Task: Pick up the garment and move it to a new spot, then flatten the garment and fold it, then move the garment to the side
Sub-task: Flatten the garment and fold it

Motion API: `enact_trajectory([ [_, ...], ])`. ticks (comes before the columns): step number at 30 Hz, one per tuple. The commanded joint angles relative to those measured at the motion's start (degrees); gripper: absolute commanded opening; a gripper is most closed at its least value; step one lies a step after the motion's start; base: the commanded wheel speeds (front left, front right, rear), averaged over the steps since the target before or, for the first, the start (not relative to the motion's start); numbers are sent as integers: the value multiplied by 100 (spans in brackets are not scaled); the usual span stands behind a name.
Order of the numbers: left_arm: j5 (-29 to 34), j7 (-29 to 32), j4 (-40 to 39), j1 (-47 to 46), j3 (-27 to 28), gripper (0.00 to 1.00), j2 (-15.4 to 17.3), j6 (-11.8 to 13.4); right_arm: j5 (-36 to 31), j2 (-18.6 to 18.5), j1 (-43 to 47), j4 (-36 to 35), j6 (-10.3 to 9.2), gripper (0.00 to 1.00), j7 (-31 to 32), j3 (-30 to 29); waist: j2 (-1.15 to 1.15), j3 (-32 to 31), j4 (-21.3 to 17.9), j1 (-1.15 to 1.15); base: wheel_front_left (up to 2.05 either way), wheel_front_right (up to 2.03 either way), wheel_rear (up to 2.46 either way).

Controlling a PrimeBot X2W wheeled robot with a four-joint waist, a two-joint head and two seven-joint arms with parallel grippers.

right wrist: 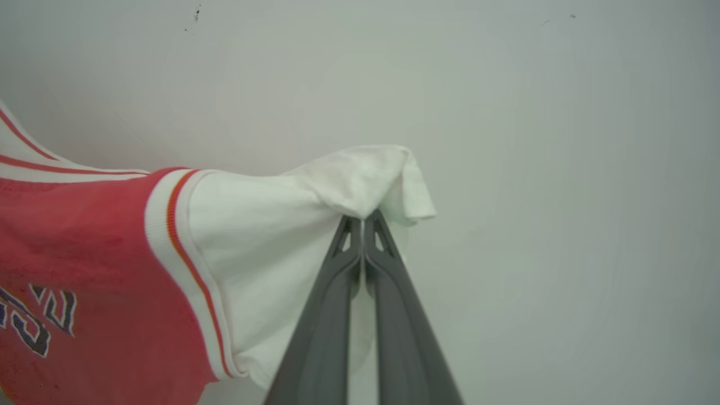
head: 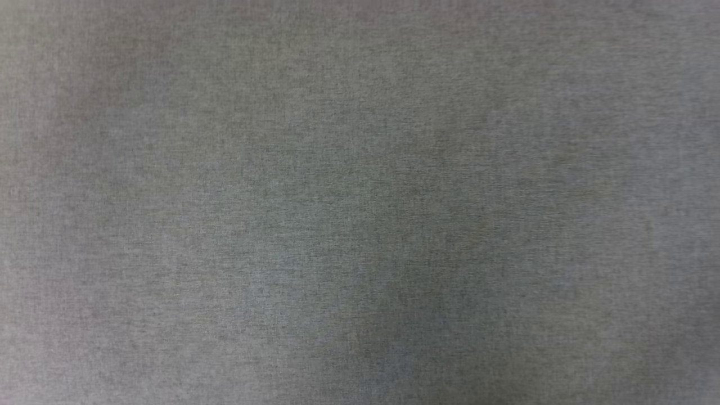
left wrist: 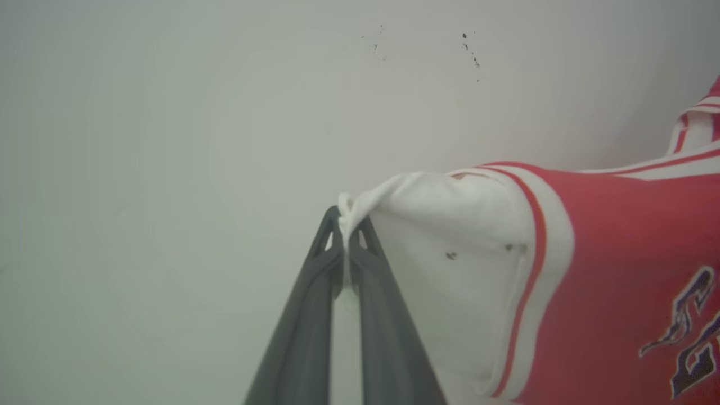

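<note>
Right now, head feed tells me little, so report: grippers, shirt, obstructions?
Left gripper shut on a white sleeve of the red jersey T-shirt. Right gripper shut on its other sleeve. No obstruction seen on the pale surface.

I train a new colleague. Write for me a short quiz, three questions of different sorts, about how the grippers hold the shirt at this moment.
1. True or false: the left gripper is open and touches no part of the shirt.
2. Which part does the right gripper pinch? A) collar B) white sleeve C) bottom hem
3. Fill in: the body of the shirt is ____.
Key: 1 false, it is shut on a sleeve; 2 B; 3 red.
</note>
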Motion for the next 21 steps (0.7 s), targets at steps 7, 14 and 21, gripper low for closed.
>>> enact_trajectory([
  [7,-103,-344,493,274,-42,0,-107,-101,66,238,129,680,-6,0,-482,332,0,218,99,-1,0,0,0],
  [14,-324,-763,842,1005,-128,0,-193,-197,274,375,791,1038,-6,0,-984,726,0,210,56,-1,0,0,0],
  [21,-636,-1270,906,2346,-211,0,-202,-172,613,514,1891,1146,-6,0,-1437,1091,0,-78,23,-1,0,0,0],
])
